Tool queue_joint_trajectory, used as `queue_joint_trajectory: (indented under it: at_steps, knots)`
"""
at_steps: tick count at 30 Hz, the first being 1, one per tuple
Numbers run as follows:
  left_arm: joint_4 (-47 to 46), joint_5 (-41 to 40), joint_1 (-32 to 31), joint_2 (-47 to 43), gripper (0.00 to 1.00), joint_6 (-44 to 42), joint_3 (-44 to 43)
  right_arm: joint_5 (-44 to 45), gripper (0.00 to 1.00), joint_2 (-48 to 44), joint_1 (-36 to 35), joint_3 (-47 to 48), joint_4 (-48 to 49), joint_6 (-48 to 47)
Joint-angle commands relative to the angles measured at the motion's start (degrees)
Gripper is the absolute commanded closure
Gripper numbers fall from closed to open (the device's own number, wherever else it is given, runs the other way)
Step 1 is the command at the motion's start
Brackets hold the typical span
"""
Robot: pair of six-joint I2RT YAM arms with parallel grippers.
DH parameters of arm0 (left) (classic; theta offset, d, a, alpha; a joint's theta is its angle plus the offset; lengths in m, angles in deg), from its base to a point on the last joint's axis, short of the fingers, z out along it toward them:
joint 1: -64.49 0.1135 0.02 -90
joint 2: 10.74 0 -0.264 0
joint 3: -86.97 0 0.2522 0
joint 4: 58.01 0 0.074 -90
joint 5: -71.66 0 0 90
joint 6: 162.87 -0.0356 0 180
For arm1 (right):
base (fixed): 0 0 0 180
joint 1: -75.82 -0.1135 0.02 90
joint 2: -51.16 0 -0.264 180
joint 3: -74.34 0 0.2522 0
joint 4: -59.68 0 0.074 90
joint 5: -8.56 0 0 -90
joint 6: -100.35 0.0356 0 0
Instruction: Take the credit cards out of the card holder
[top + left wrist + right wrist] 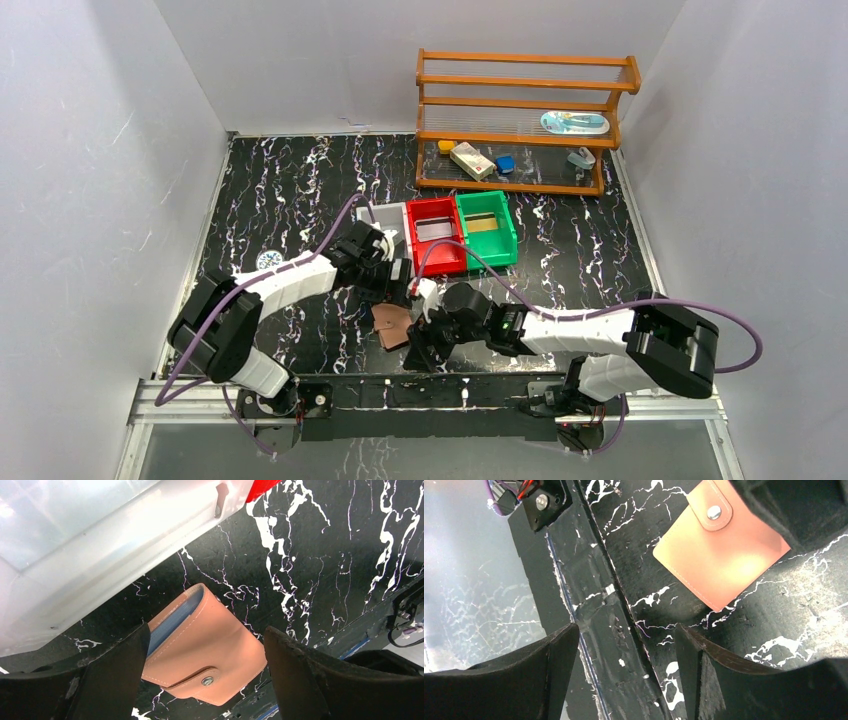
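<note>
Seen from above, the card holder [392, 325] is partly covered: the left end effector [397, 292] overlaps its 12 o'clock edge and the right end effector [428, 342] its 3 o'clock side. In the left wrist view a dark finger [107, 680] hides the holder's 8 o'clock corner, and whether credit cards sit inside cannot be told. The white bin [75, 555] is blurred and cut off at 10 o'clock; the red bin [260, 485] is a sliver at 12 o'clock. In the right wrist view the top edge and a blurred dark body [794, 510] clip the holder. Items on the wooden rack [520, 85] are too small to identify.
</note>
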Motion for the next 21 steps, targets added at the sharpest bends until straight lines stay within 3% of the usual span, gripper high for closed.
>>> queue_joint_trajectory:
  at_steps: [1, 6, 10, 16, 21]
  knots:
    - [1.4, 3.3, -0.3, -2.3, 0.19, 0.8, 2.6, 2.2, 0.21, -2.0, -0.4, -3.1, 9.4, -1.8]
    - [1.1, 3.0, -2.7, -3.0, 0.23, 5.8, 4.0, 12.7, 0.22, -5.4, -0.3, -4.6, 5.2, 3.7]
    - [-1.1, 3.1, -3.7, -3.1, 0.24, 8.4, 4.8, 14.3, 0.27, -6.0, -0.3, -4.1, 2.0, 6.7]
    - [-1.6, 1.6, -4.8, 0.1, 0.27, 9.6, -0.3, 21.9, 0.31, -8.2, 1.2, -3.5, -5.0, 14.6]
    - [2.2, -7.8, -4.9, -3.4, 0.25, 13.1, -2.7, 16.5, 0.34, -8.3, 7.0, -3.8, -7.1, 19.8]
